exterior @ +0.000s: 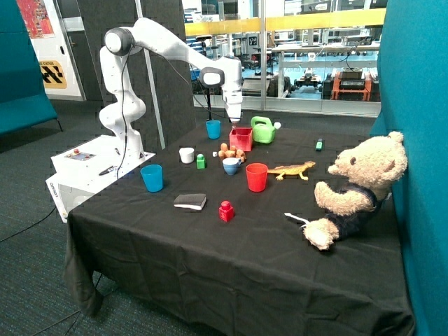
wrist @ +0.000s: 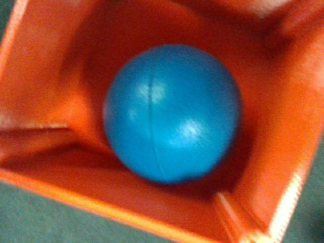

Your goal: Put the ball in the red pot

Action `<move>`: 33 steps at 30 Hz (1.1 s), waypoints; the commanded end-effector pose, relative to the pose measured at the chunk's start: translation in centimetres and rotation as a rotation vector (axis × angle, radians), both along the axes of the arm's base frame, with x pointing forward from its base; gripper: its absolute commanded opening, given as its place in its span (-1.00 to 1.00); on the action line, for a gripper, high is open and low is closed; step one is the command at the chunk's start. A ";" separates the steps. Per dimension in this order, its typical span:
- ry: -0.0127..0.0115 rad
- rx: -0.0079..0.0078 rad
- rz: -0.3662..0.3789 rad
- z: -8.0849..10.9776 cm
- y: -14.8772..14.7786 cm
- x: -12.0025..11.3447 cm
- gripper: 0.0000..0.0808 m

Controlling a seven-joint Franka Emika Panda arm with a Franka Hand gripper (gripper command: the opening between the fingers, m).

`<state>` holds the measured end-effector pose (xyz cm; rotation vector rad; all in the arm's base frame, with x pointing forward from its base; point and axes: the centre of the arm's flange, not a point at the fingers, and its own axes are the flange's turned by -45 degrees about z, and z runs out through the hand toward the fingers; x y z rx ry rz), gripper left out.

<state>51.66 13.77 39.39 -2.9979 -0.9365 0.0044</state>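
The ball (wrist: 172, 114), smooth and blue with a thin seam, lies inside the red pot (wrist: 45, 66) and fills much of its square floor in the wrist view. From outside, the red pot (exterior: 241, 138) stands at the back of the black table between a blue cup (exterior: 213, 129) and a green watering can (exterior: 263, 129). The ball is hidden by the pot's walls there. My gripper (exterior: 234, 124) points straight down just above the pot's rim.
A round red cup (exterior: 256, 176), a white-blue cup (exterior: 231, 166), a toy lizard (exterior: 292, 169) and a teddy bear (exterior: 353, 189) lie nearer the front. A second blue cup (exterior: 152, 178), white cup (exterior: 186, 155), green block (exterior: 201, 162), red block (exterior: 226, 211) and black sponge (exterior: 190, 201) are also there.
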 end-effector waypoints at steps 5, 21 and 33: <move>-0.0029 0.0000 -0.013 1.5 -5.4 -0.9 1.00; -0.0029 0.0000 -0.025 0.8 -8.2 -0.9 1.00; -0.0029 0.0000 -0.015 0.6 -9.0 -1.0 1.00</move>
